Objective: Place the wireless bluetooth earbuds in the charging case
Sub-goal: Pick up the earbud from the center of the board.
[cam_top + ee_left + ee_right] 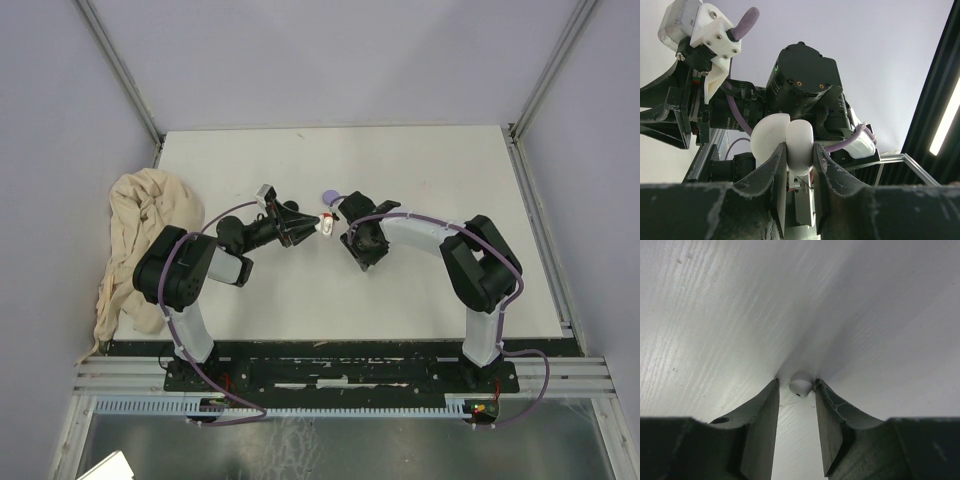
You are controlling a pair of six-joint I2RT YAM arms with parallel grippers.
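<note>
The left claw [799, 148] is clamped on the white charging case [771, 133], its two fingers pressing the rounded shell from either side. The case is hinged open, both halves bulging above the fingertips, and it is held up off the desk [715, 315]. Just beside the case, on the side of the right arm, the right claw [796, 381] points down at the desk with its jaws apart. A white earbud [801, 386] lies on the desk between the fingertips. It sits close against one finger, with a sliver of gap showing at the other, so it is not gripped. The earbud is a small rounded piece with a dark dot on its face (its stem cannot be made out from the wrist view), and it is hidden under the right claw in the overhead view. Just beyond the case, farther from the arm bases, a lilac round piece [328, 196] rests on the desk. Well away from the case, past the left arm, a crumpled cream cloth [140, 235] is heaped at the desk's edge.
</note>
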